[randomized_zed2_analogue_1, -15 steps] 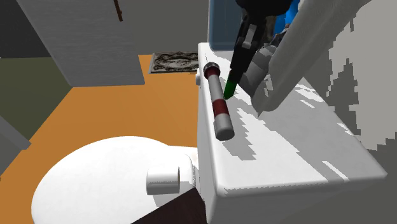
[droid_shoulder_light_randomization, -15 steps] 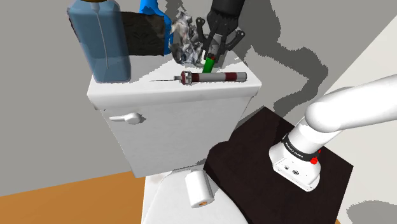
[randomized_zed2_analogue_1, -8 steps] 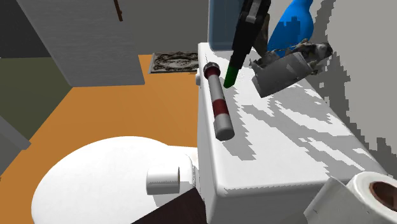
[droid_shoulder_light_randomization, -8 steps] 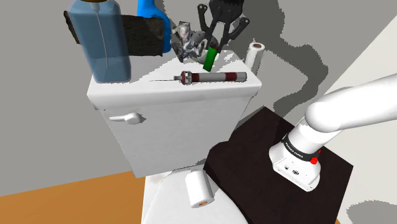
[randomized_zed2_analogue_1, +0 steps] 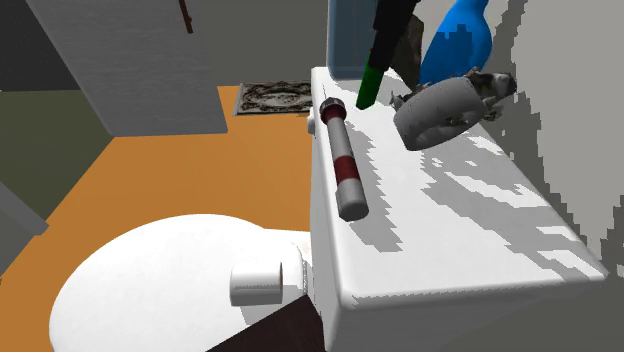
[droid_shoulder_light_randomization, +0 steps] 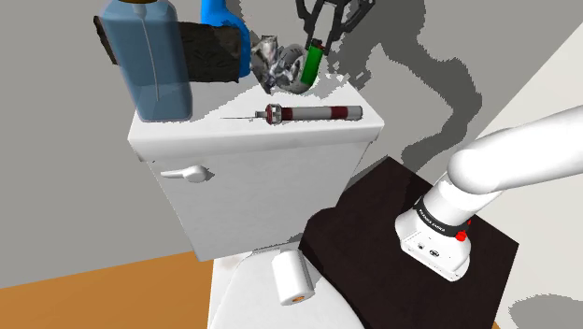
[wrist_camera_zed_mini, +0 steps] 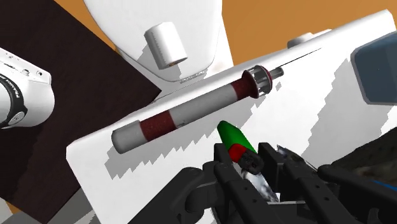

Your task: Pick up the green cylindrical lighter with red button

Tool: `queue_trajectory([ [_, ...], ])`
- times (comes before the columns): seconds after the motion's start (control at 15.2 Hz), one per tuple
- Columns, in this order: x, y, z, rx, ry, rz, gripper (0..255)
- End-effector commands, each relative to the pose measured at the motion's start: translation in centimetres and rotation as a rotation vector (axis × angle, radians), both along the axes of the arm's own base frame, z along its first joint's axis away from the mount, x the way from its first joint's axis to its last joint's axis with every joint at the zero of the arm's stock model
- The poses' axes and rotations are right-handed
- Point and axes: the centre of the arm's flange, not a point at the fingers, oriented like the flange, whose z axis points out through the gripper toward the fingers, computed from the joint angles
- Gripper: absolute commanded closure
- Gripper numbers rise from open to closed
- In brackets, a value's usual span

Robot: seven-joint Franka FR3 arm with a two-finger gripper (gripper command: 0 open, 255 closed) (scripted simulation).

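Note:
The green cylindrical lighter (droid_shoulder_light_randomization: 312,65) hangs tilted in the air above the white toilet tank lid (droid_shoulder_light_randomization: 318,131), clasped by my black gripper (droid_shoulder_light_randomization: 319,41), which is shut on its upper end. From the second exterior view the lighter (randomized_zed2_analogue_1: 369,85) points down at the lid (randomized_zed2_analogue_1: 440,230) below the gripper (randomized_zed2_analogue_1: 385,50). Looking along the hand, the lighter (wrist_camera_zed_mini: 233,136) sticks out from between the fingers (wrist_camera_zed_mini: 224,170), with red showing at the held end.
A white-and-dark-red syringe (droid_shoulder_light_randomization: 313,114) lies near the lid's front edge. A blue-grey jug (droid_shoulder_light_randomization: 148,58), a blue bottle (droid_shoulder_light_randomization: 222,19), a dark object (droid_shoulder_light_randomization: 210,51) and a crumpled grey thing (droid_shoulder_light_randomization: 276,64) crowd the back. A paper roll (droid_shoulder_light_randomization: 291,278) sits below the tank.
The gripper has risen with the lighter, lifting it clear of the tank lid. The white paper roll seen by the lid's end half a second ago is gone.

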Motion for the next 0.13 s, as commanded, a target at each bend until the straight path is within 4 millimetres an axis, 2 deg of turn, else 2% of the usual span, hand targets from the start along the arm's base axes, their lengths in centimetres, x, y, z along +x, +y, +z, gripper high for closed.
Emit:
queue_trajectory([
  [0.0, -0.13, -0.05, 0.63, 0.000, 0.000, 0.000, 255],
  [0.07, -0.13, -0.05, 0.63, 0.000, 0.000, 0.000, 255],
])
